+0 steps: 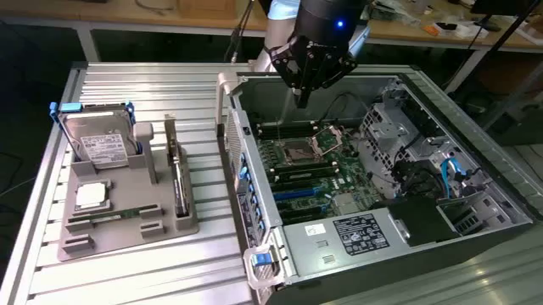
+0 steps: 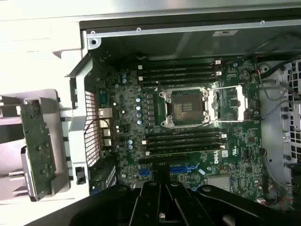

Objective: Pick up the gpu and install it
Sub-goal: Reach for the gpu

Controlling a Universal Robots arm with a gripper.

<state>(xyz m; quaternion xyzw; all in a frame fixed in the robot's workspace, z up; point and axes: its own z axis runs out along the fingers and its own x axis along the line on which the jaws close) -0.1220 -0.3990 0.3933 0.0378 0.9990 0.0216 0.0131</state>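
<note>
The gpu (image 1: pixel 178 185) stands on edge in a slot of the grey holder (image 1: pixel 127 238), at the exterior view's left, with nothing touching it. From the wrist camera the gpu (image 2: pixel 36 141) appears as a board with a silver bracket at one end, outside the case wall. My gripper (image 1: pixel 301 98) hangs above the open computer case (image 1: pixel 254 190), over the far end of the motherboard (image 1: pixel 314 168). It is well apart from the gpu. Its dark fingers (image 2: pixel 151 202) are shut with nothing between them, pointing down at the motherboard (image 2: pixel 188 122).
The holder also carries a hard drive in a blue frame (image 1: pixel 98 143), a CPU (image 1: pixel 91 196) and a flat RAM stick (image 1: pixel 114 217). Inside the case are an open CPU socket (image 2: pixel 186 106), blue expansion slots (image 1: pixel 293 190), cables (image 1: pixel 449 175) and a drive cage (image 1: pixel 390 127).
</note>
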